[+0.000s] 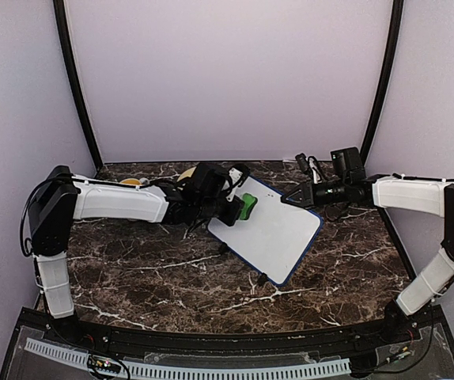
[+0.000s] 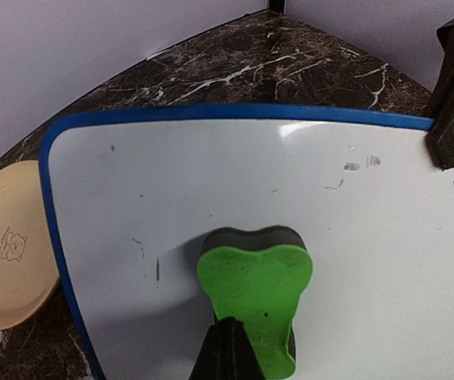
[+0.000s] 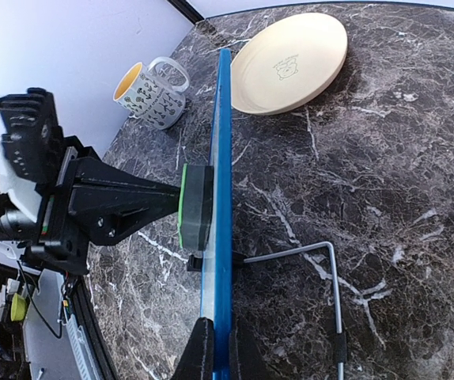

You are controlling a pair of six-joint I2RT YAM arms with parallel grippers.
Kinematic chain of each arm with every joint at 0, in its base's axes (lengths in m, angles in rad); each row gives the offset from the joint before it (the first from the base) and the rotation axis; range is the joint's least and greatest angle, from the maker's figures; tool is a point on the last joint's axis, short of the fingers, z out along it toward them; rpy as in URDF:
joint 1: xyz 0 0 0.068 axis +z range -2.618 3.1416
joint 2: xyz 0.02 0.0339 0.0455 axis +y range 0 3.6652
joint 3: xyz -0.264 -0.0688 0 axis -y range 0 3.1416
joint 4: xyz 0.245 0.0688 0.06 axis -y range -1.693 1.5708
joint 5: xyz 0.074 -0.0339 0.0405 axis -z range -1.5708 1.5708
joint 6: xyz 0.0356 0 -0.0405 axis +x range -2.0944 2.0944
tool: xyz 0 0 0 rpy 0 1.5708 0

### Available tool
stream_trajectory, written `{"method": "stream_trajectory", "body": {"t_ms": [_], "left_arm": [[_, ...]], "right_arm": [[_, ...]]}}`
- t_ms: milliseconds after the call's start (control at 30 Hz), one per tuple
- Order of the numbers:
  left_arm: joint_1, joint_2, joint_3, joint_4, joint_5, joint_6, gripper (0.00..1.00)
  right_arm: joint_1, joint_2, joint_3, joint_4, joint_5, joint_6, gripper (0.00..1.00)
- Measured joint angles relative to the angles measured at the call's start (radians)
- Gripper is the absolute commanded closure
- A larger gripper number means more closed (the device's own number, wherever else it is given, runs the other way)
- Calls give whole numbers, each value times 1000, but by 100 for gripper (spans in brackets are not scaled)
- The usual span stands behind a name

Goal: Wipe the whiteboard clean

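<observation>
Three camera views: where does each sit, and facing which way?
Top external: above, behind the bases, looking down on the table; left arm, right arm show.
Left wrist: faces the whiteboard; left gripper presses an eraser on it.
Right wrist: looks along the whiteboard's edge; right gripper clamps it.
Both wrist views share whiteboard, eraser, yellow plate.

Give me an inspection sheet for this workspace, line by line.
Surface: dark veined marble table.
Job's things: whiteboard, blue frame, with faint dark marks on it; green eraser pressed on its face.
Clutter: yellow plate and patterned mug beyond the board; bent wire rod behind it.
Grippers: left gripper shut on the eraser; right gripper shut on the whiteboard's edge.
Cables: black cables looped along the left arm, more at the right wrist.
Surroundings: pale walls, black poles.
</observation>
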Motion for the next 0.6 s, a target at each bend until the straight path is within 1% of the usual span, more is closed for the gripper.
{"method": "stream_trajectory", "body": {"t_ms": [67,100,133,167,300,433,533,600], "left_arm": [[-12,9,20,5,10,4,94],[-15,11,25,6,13,5,87],[-17,11,25,6,16,6,83],[-18,11,25,6,18,8,76],[-11,9,18,10,27,-1,62],[-2,-26,-41,32,53,-12,54],[3,-57,-90,37,78,-12,51],[6,-74,-108,40,93,-12,51]], "right_arm": [[-1,0,0,-1,0,0,100],[-2,0,0,-1,0,0,100],[-2,0,0,-2,0,0,100],[-2,0,0,-2,0,-1,100],[-2,1,0,-1,0,-1,100],[1,4,1,5,-12,-6,100],[6,7,3,10,-21,-13,100],[6,7,3,10,-23,-15,100]]}}
